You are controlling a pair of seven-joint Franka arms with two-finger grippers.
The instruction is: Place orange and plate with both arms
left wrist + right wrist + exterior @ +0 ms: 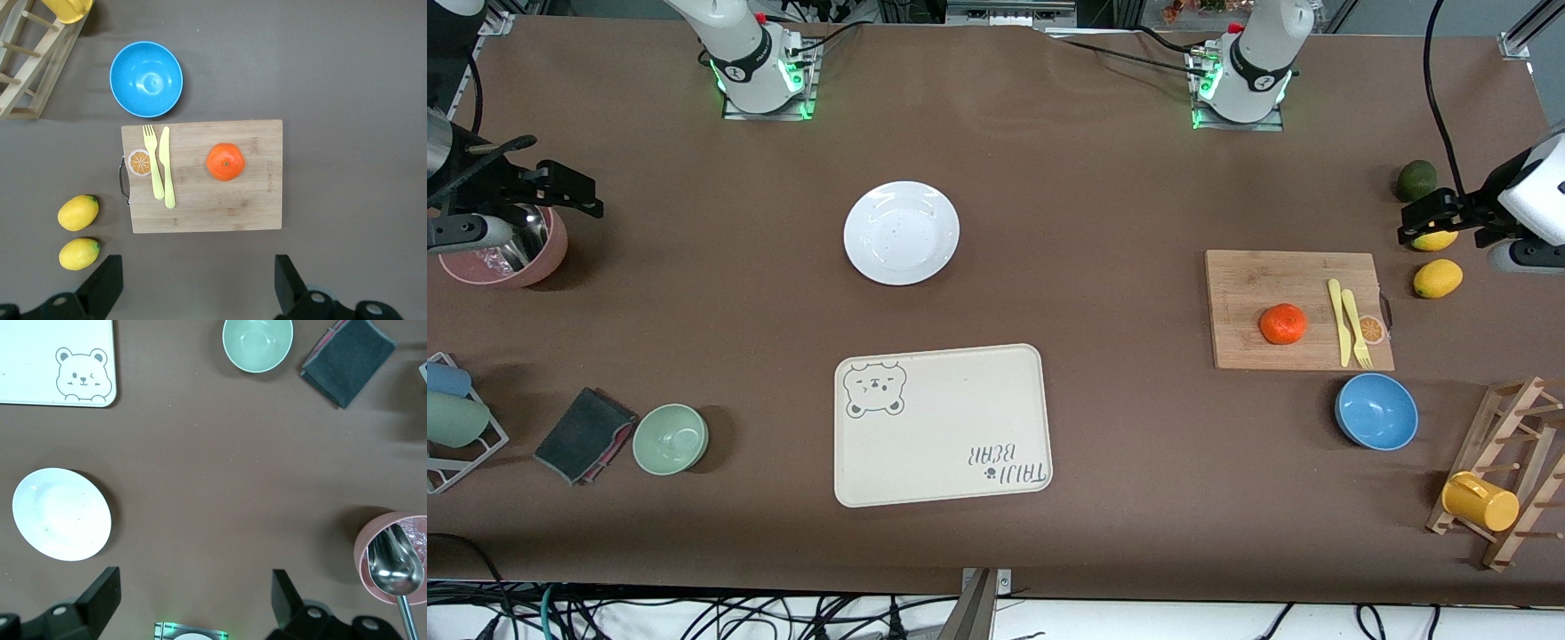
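On the board point(1298, 309), the orange point(1283, 324)

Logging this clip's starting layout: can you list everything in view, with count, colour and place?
orange: 1, red-orange, on the cutting board
plate: 1, white, mid-table, farther from the front camera than the tray
tray: 1, beige with bear drawing
cutting board: 1, wooden, toward the left arm's end
knife and fork: 1 each, yellow, on the board
blue bowl: 1, beside the board
green bowl: 1, beside the grey cloth
pink bowl: 1, holding a metal spoon
lemons: 2, yellow
avocado: 1, dark green
yellow mug: 1, on the wooden rack
left hand: open, over the lemons
right hand: open, over the pink bowl
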